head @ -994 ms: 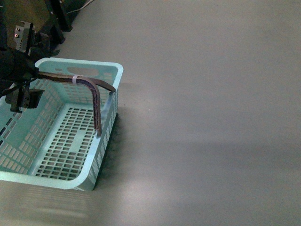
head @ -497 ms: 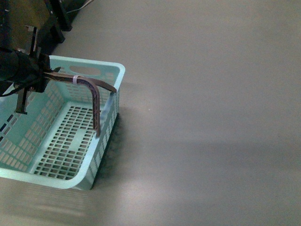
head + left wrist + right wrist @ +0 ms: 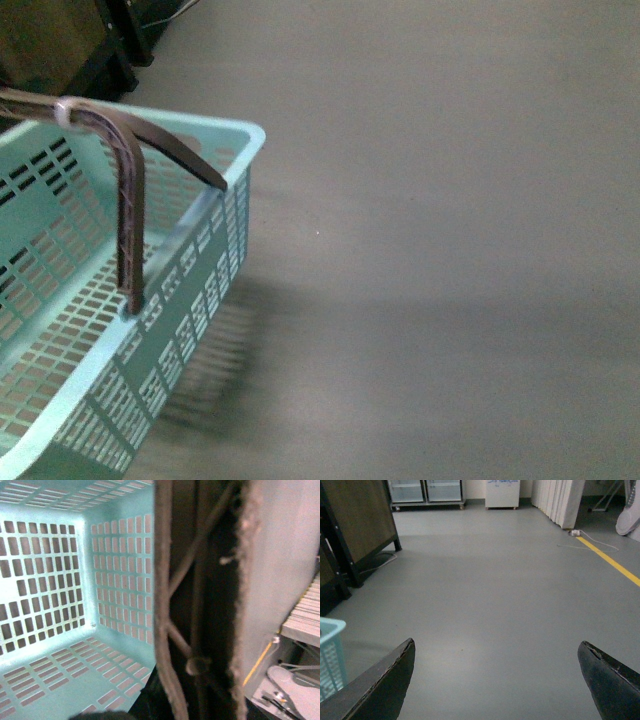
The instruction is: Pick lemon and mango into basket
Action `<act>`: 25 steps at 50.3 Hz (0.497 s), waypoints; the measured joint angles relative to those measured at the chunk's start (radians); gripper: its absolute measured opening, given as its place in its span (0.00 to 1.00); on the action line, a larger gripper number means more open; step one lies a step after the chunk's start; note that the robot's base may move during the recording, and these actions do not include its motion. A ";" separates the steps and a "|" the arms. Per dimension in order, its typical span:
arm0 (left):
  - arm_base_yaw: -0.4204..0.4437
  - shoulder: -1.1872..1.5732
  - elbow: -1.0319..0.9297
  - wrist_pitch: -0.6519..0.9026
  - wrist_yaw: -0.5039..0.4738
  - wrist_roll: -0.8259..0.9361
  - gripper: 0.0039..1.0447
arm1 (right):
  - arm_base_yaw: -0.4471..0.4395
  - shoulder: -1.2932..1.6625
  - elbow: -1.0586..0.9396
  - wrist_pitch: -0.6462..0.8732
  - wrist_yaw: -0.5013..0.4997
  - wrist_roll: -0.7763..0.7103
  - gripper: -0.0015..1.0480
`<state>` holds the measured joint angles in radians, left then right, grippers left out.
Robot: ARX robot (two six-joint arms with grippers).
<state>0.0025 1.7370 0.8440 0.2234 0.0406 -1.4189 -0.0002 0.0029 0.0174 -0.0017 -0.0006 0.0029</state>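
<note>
Plain grey floor (image 3: 450, 250), dull light. Dark furniture (image 3: 60, 45) at the far left corner of the front view.

Front view, left side: basket (image 3: 205, 130), aqua lattice, sits tilted. A blurred shadow (image 3: 225, 345) lies on the floor just beside its right wall. Brown ribbed handle (image 3: 130, 220) stands raised over the rim, with a white zip tie (image 3: 68, 110) at its bend. No arm shows here.

Left wrist view: looks into the basket (image 3: 120, 570), slotted walls and floor. The handle (image 3: 165, 605) runs right across the lens, very close. Left gripper: fingers not distinguishable against the handle; cannot tell whether it is clamped.

Right wrist view: basket corner (image 3: 330, 630) at the edge, wooden board on a black stand (image 3: 355, 515), glass-door cabinets (image 3: 425, 490) at the back, yellow floor line (image 3: 615, 562). Right gripper (image 3: 496, 645): fingers (image 3: 390, 680) spread wide over bare floor, holding nothing, well apart from the basket.
</note>
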 joint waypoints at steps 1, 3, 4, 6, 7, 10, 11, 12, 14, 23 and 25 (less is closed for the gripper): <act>0.002 -0.021 -0.006 -0.010 0.004 -0.002 0.04 | 0.000 0.000 0.000 0.000 0.000 0.000 0.92; 0.010 -0.083 -0.018 -0.041 0.013 -0.007 0.04 | 0.000 0.000 0.000 0.000 0.000 0.000 0.92; 0.014 -0.123 -0.024 -0.061 0.018 -0.010 0.04 | 0.000 0.000 0.000 0.000 0.000 0.000 0.92; 0.020 -0.163 -0.029 -0.080 0.025 -0.013 0.04 | 0.000 0.000 0.000 0.000 0.000 0.000 0.92; 0.026 -0.203 -0.030 -0.104 0.033 -0.017 0.04 | 0.000 0.000 0.000 0.000 0.000 0.000 0.92; 0.046 -0.319 -0.029 -0.171 0.054 -0.026 0.04 | 0.000 0.000 0.000 0.000 0.000 0.000 0.92; 0.049 -0.336 -0.029 -0.181 0.058 -0.027 0.04 | 0.000 0.000 0.000 0.000 0.000 0.000 0.92; 0.056 -0.373 -0.027 -0.203 0.064 -0.030 0.04 | 0.000 0.000 0.000 0.000 0.000 0.000 0.92; 0.067 -0.423 -0.023 -0.233 0.075 -0.037 0.04 | 0.000 0.000 0.000 0.000 0.000 0.000 0.92; 0.114 -0.629 0.034 -0.375 0.123 -0.053 0.04 | 0.000 0.000 0.000 0.000 0.000 0.000 0.92; 0.119 -0.660 0.048 -0.406 0.132 -0.053 0.04 | 0.000 0.000 0.000 0.000 0.000 0.000 0.92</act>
<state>0.1219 1.0771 0.8917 -0.1825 0.1722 -1.4723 -0.0002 0.0029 0.0174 -0.0017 -0.0006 0.0029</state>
